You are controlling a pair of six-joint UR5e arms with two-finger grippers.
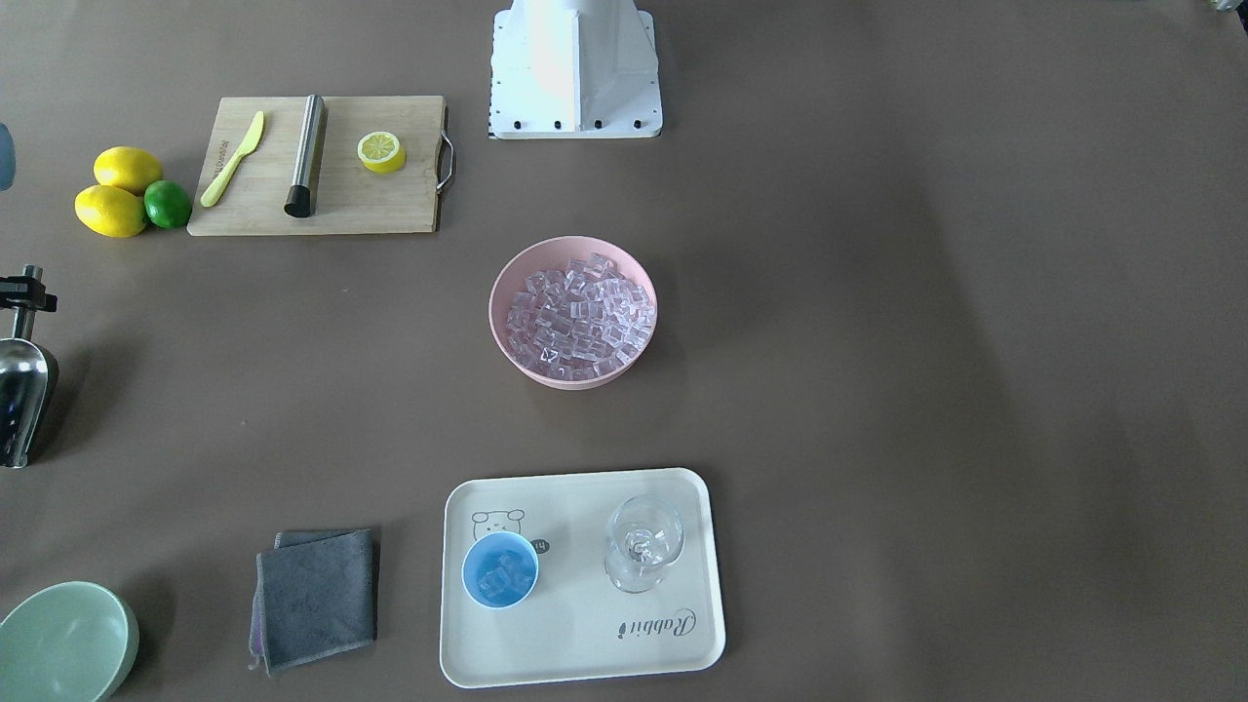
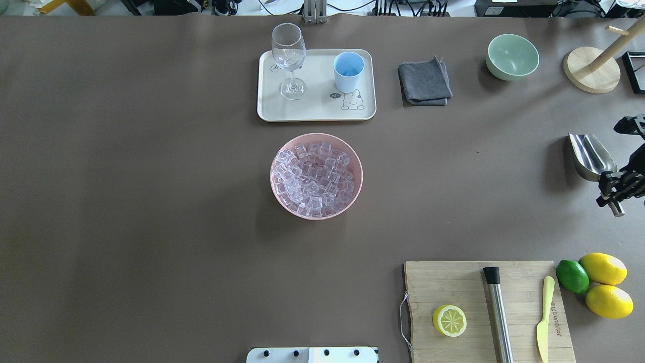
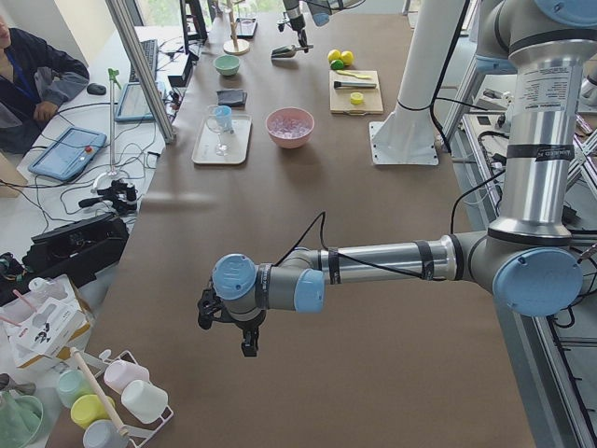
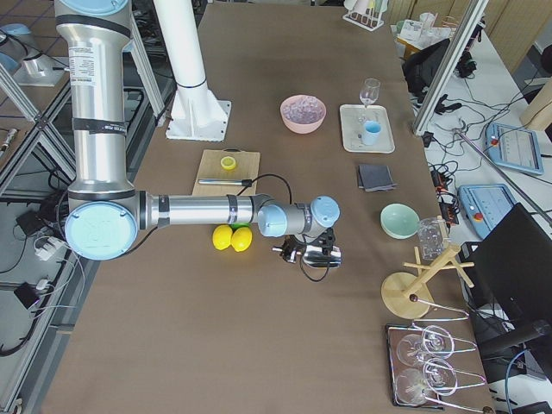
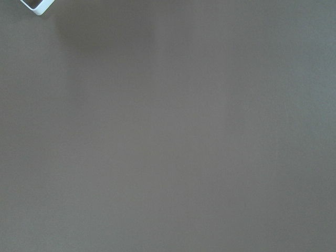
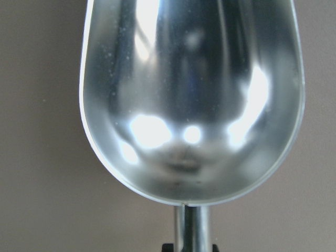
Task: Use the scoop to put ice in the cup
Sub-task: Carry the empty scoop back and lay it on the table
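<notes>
The steel scoop [image 2: 590, 157] is at the table's right edge, its trough empty in the right wrist view [image 6: 191, 94]. My right gripper [image 2: 614, 187] is shut on its rod handle [image 6: 192, 230]. It also shows at the left edge of the front view [image 1: 27, 297]. The ice [image 2: 315, 176] fills a pink bowl [image 2: 352, 151] at mid-table. The light-blue cup [image 1: 499, 570] stands on a cream tray [image 1: 585, 643] and holds a few cubes. My left gripper [image 3: 229, 317] hangs over bare table far from these; I cannot tell if it is open or shut.
A stemmed glass [image 2: 288, 55] stands on the tray beside the cup. A grey cloth [image 2: 424, 81] and a green bowl [image 2: 512, 56] lie right of the tray. A cutting board [image 2: 453, 282] with a lemon half, steel cylinder and yellow knife is near right, lemons and a lime [image 2: 572, 276] beside it.
</notes>
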